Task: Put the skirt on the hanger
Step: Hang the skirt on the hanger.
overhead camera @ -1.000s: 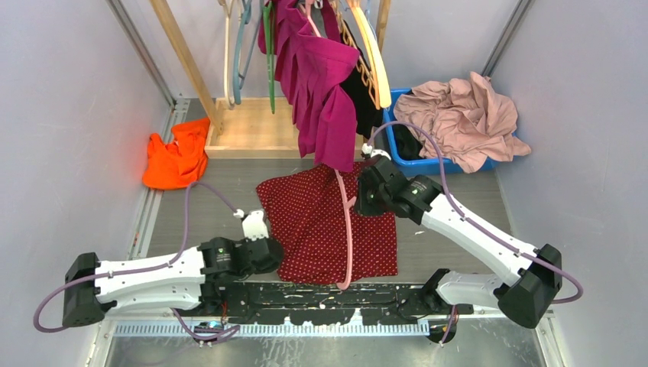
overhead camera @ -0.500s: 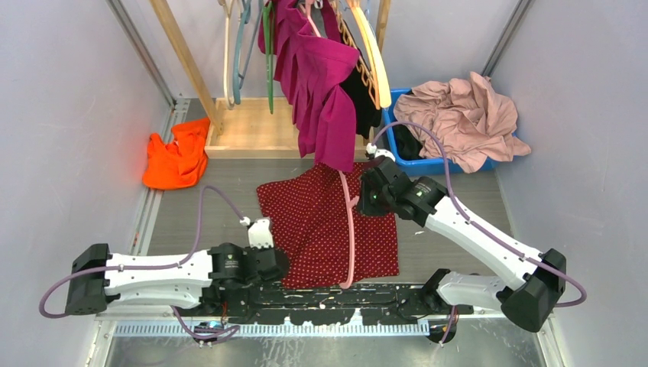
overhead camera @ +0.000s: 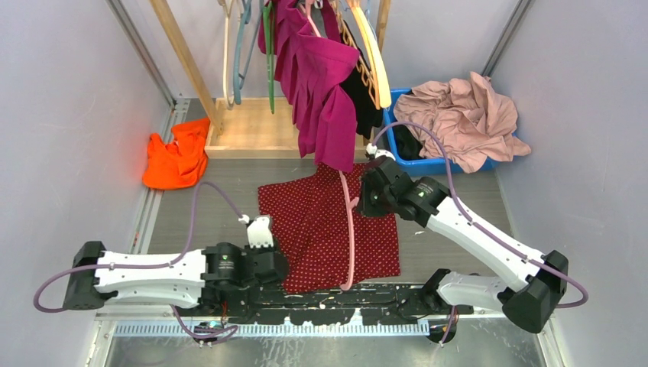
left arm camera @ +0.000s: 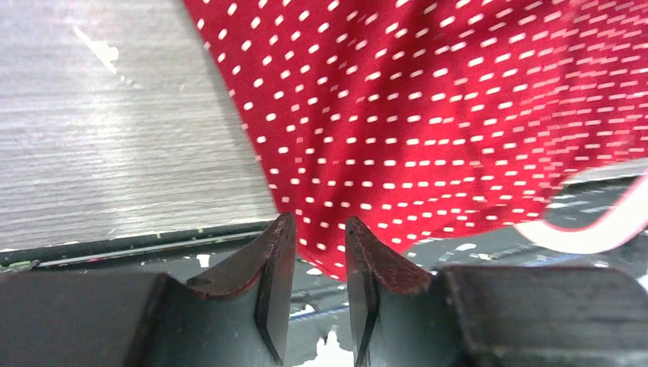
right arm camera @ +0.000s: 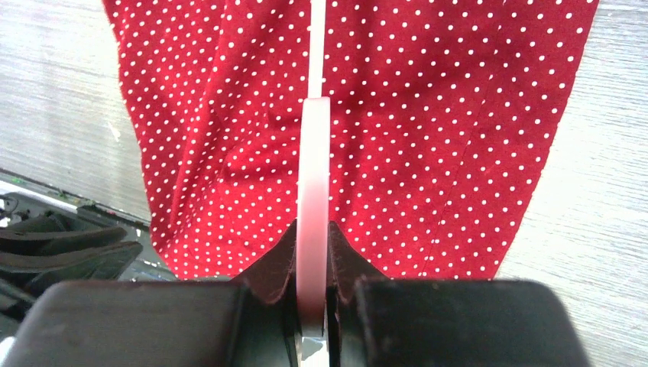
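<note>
Looking down from the top camera, I've got the skirt (overhead camera: 321, 229) spread flat on the table (overhead camera: 168, 222), right between the two arms, its near hem lapping onto the dark strip at the table's near edge. The hanger (overhead camera: 350, 229) is held above it, a thin pink line running from the far hem toward me and curling at the near end. My right claw (overhead camera: 356, 200) is well above the far part of the skirt, and on the right wrist view it (right arm camera: 313, 229) is pinching the hanger (right arm camera: 313, 153) squarely, the pink bar clamped between both fingers with dotted red cloth (right arm camera: 428, 138) below it on either side. The left claw (overhead camera: 281, 266) sits low at the skirt's near left corner; on its wrist view the fingers (left arm camera: 279, 267) stand slightly parted with nothing between them, the hem (left arm camera: 397, 138) just beyond the tips and a curve of the hanger (left arm camera: 596, 233) showing at the right edge. Farther back I can see a magenta garment (overhead camera: 325, 92) hanging on the rack, a pale pink garment (overhead camera: 462, 115) heaped over a blue bin (overhead camera: 413, 164), and an orange cloth (overhead camera: 177, 157) on the left.
</note>
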### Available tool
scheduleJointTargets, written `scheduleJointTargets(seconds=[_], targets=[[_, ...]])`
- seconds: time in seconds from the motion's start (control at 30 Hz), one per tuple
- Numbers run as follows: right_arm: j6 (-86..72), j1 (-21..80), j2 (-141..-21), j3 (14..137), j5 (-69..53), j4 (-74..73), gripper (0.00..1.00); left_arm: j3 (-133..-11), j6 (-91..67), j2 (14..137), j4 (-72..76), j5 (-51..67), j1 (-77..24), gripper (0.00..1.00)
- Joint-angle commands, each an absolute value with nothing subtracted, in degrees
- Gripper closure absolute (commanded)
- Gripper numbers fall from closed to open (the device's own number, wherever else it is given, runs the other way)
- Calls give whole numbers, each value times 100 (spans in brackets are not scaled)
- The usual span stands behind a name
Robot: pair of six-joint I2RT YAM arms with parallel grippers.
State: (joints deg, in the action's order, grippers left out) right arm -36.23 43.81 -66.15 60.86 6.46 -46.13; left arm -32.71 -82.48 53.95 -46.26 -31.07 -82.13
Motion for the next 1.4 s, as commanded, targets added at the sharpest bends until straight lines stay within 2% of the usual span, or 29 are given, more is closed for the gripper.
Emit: scheduleJointTargets(seconds=[0.0,0.13,0.3,0.5,0.7,0.83,0.93,1.0,1.03,1.2,1.37], targets=[[-3529,4610,-6342,6536,618,-4796,99,-4259,-7757,4966,-5328,-3760,-8227,67],[-3573,4856,-6459,6641,722,-4809,99,-4758,-7254,4896,-5254,-3848,-8153,61],[-3664,5292,-6613,7054,1016,-4981,99,-4698,-6706,4970,-4019,-3342,-7871,61],[-3659,5510,-6727,7631,1072,-5255,99,-4845,-6236,5314,-2898,-3317,-7797,61],[-3638,5745,-6816,7921,1081,-5403,99,-4893,-6319,5358,-2338,-3383,-7487,57],[-3602,5903,-6824,8072,1086,-5500,99,-4969,-6834,5260,-2527,-3603,-7366,46],[-3552,6075,-6860,8212,1115,-5649,99,-5157,-7003,5229,-2769,-3757,-7365,42],[-3533,6231,-6856,8272,1114,-5696,99,-5202,-7063,5198,-2837,-3849,-7370,32],[-3531,6313,-6876,8311,1127,-5728,99,-5204,-7122,5194,-2871,-3895,-7366,22],[-3564,6661,-6945,8421,1336,-5809,99,-5249,-7387,5192,-2969,-4007,-7364,0],[-3599,6918,-6998,8603,1511,-5816,99,-5402,-7945,5268,-3551,-4216,-7358,0]])
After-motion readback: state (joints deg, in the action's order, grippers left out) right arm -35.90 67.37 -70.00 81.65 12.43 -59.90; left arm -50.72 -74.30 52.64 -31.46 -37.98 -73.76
